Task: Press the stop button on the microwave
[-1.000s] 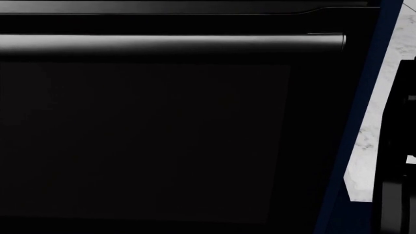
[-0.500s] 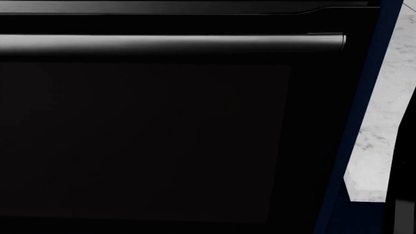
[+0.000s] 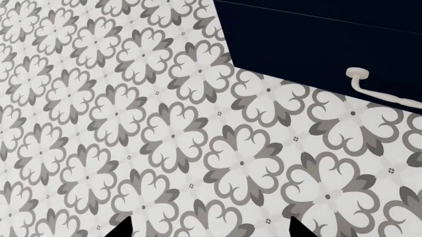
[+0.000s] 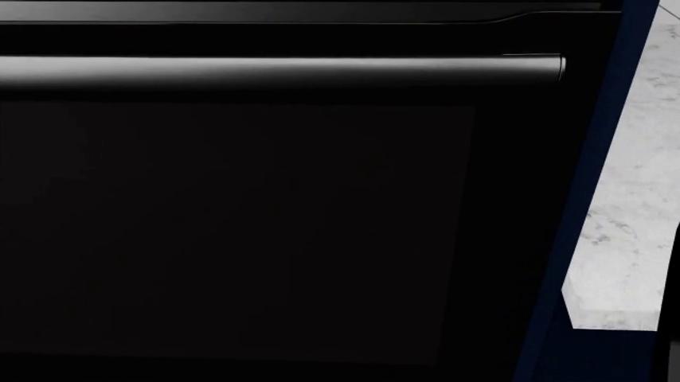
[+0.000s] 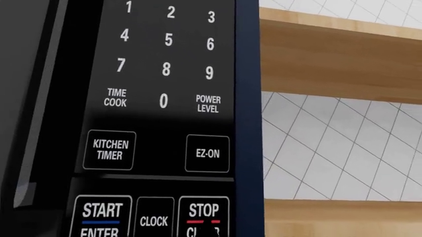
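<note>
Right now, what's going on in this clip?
The robot is working toward the microwave's stop button. The right wrist camera sits close to the microwave keypad, with the STOP button low in its picture; the gripper's dark tips just show there. The left wrist camera faces patterned floor tile and a navy cabinet. The head camera shows mostly a dark oven door and its handle.

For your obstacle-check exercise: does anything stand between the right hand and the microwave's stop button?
Nothing visible does. In the right wrist view the STOP button sits partly behind the gripper's fingertips on the microwave keypad, beside the CLOCK button. The hand itself is mostly out of frame.
</note>
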Robot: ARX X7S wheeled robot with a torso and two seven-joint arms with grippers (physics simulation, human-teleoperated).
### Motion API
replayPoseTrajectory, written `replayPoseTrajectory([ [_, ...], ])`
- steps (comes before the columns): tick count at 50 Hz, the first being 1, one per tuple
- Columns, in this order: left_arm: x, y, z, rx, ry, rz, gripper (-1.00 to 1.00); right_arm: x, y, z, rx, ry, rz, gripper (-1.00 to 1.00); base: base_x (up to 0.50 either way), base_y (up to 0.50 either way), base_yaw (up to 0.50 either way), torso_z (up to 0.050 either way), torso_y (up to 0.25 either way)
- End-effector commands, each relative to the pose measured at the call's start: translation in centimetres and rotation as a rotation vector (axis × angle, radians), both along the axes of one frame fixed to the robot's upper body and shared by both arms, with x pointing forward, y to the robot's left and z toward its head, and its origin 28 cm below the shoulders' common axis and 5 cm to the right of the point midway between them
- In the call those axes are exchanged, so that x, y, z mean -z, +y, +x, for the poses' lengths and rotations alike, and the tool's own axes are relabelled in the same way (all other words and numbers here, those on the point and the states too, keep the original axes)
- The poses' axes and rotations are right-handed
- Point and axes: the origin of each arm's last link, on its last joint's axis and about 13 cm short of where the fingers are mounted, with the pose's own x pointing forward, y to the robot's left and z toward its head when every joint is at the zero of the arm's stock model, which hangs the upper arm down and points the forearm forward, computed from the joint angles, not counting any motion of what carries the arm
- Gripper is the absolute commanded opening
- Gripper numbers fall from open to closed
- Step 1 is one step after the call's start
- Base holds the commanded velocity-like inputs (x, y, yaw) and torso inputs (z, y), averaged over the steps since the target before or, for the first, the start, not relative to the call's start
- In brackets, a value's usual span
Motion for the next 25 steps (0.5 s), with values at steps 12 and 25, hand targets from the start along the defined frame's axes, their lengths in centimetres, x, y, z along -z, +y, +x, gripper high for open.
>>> replayPoseTrajectory([
  [12, 0.0, 0.0, 0.0, 0.000, 0.000, 0.000, 1.00, 0.5, -0.6, 3.0, 0.035, 0.051, -0.015, -1.00, 0.00, 0.00, 0.00, 0.000, 0.000],
  [25, 0.0, 0.0, 0.0, 0.000, 0.000, 0.000, 1.00, 0.7, 0.0, 5.2, 0.040, 0.075, -0.032, -1.00, 0.00, 0.00, 0.00, 0.000, 0.000],
])
